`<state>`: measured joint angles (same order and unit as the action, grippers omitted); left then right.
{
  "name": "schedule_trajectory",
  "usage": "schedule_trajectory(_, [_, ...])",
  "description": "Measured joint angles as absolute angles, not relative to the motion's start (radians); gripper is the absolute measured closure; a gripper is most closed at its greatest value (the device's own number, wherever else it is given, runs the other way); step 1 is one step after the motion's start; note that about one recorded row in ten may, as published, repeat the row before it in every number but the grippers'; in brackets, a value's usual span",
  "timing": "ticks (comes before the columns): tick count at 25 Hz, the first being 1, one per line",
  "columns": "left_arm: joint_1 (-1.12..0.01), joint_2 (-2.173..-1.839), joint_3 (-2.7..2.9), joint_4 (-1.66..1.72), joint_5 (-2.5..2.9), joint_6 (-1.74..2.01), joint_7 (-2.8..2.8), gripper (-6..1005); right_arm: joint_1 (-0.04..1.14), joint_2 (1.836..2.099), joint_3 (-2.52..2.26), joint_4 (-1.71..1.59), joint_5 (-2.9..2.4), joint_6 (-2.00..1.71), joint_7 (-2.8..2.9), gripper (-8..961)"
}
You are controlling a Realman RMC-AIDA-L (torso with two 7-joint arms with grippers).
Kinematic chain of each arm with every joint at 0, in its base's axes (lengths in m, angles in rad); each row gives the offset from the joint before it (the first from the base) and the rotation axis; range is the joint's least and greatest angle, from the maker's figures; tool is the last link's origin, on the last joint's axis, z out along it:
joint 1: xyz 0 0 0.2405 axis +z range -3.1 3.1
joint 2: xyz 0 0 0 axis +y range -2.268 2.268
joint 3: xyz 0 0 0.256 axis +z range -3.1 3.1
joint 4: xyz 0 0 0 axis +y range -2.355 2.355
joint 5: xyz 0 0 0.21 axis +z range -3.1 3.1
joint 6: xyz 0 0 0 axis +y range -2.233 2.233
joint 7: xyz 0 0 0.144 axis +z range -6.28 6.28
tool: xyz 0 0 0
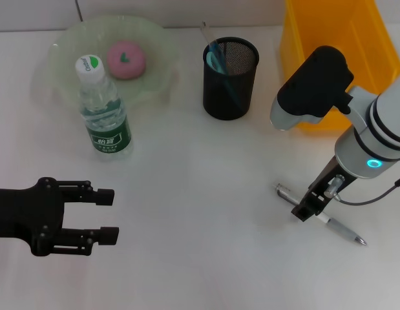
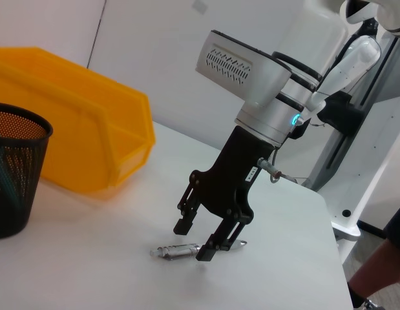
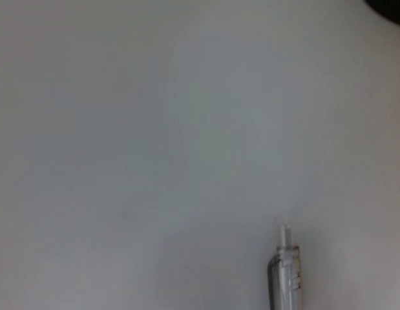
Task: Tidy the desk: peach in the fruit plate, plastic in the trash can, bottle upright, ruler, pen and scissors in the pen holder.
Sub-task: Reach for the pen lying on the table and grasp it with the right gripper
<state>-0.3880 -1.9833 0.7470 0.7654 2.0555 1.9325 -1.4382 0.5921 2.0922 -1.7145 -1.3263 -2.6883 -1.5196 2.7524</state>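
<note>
A silver pen (image 1: 338,226) lies on the white table at the right. My right gripper (image 1: 304,210) is down at the table over it, open, with one finger on each side of the pen (image 2: 177,251), as the left wrist view shows (image 2: 194,239). The pen's end also shows in the right wrist view (image 3: 287,271). A pink peach (image 1: 126,59) lies in the green plate (image 1: 64,48). A water bottle (image 1: 104,111) stands upright in front of the plate. A black mesh pen holder (image 1: 230,81) holds blue and teal items. My left gripper (image 1: 109,215) is open and empty at the front left.
A yellow bin (image 1: 329,32) stands at the back right, just behind my right arm, and shows in the left wrist view (image 2: 77,148) beside the pen holder (image 2: 12,174). The table's right edge (image 2: 329,213) is close behind the right gripper.
</note>
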Motion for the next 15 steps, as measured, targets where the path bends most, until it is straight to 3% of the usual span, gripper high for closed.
schedule_trajectory(4, [-0.388,-1.982,0.747,0.765,2.056,1.933,-1.438,273,0.589,2.092,-1.726,-1.326,-2.691,-1.508,2.763,374])
schedule_trajectory(10, [-0.387,-1.982,0.747,0.765,2.056,1.932,-1.436,273,0.585,2.092,-1.748,-1.327,-2.698,-1.494,2.767,382])
schedule_trajectory(15, [-0.385,-1.982,0.747,0.765,2.056,1.932,-1.434,273,0.584,2.092,-1.753,-1.327,-2.698,-1.487,2.767,526])
